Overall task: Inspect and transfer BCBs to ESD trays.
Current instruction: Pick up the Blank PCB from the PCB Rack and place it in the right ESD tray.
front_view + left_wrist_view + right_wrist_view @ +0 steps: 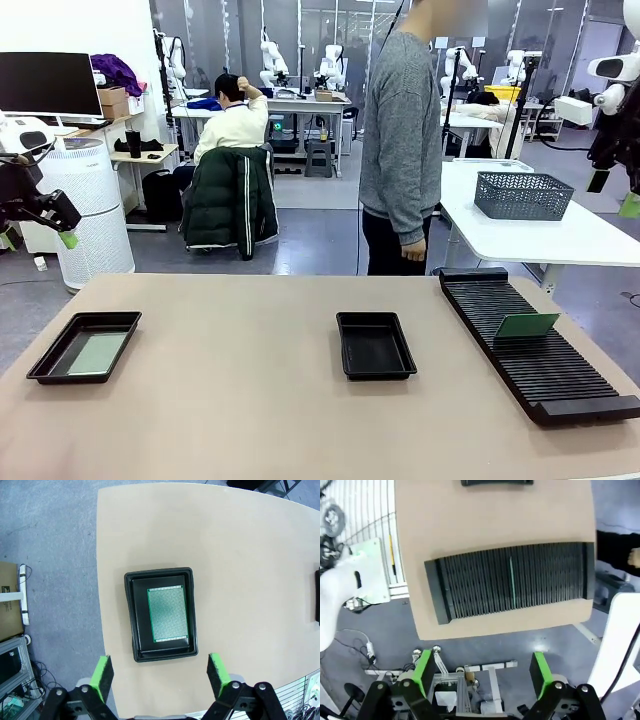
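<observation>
Left wrist view: BCB (167, 614) beyond left tool (160, 672)

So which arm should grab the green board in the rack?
Right: the open right gripper faces the black ribbed rack holding the thin green circuit board; the left gripper faces the shallow black tray across the table.

Your table (250, 410), left to right: two trays, then a rack.
You've got the left tray (46, 362) near the left edge with a BCB (98, 352) flat in it, the middle tray (375, 347) right of centre, and the rack (550, 370) along the right edge with a second BCB (527, 325) upright in a slot. A person (400, 140) stands behind the far edge.
</observation>
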Motion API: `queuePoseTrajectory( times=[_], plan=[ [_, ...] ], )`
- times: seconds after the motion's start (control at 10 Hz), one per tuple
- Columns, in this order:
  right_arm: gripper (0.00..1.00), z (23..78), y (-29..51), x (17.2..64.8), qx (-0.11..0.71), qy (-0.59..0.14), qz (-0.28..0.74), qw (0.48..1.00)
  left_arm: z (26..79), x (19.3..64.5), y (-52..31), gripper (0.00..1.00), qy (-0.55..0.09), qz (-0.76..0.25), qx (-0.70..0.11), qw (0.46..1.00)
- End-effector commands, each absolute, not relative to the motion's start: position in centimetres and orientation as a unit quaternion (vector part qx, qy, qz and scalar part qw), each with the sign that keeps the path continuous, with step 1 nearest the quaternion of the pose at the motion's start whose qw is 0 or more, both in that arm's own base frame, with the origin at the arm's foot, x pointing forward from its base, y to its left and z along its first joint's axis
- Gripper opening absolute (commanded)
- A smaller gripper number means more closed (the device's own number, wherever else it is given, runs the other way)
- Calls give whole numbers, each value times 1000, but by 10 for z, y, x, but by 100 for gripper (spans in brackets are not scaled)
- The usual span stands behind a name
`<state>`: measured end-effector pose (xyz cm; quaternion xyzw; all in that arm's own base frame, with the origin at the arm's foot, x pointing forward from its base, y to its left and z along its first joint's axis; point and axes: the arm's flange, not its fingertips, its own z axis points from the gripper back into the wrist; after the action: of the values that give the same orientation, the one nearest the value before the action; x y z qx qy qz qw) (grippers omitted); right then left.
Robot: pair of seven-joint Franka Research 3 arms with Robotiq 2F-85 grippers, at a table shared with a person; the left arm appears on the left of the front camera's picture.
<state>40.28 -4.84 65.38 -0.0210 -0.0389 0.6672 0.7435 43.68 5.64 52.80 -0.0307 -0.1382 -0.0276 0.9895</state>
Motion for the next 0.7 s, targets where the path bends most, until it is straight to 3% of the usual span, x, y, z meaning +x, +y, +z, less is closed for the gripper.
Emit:
queuePoseTrajectory(
  times=[0.0,0.6],
  plan=[
    [100,653,-42,402,-19,-32,674,738,527,435,56,100,-140,-27,-30,989],
    [100,653,-42,402,-19,-32,674,738,527,435,56,100,-140,-27,-30,989]
  ],
)
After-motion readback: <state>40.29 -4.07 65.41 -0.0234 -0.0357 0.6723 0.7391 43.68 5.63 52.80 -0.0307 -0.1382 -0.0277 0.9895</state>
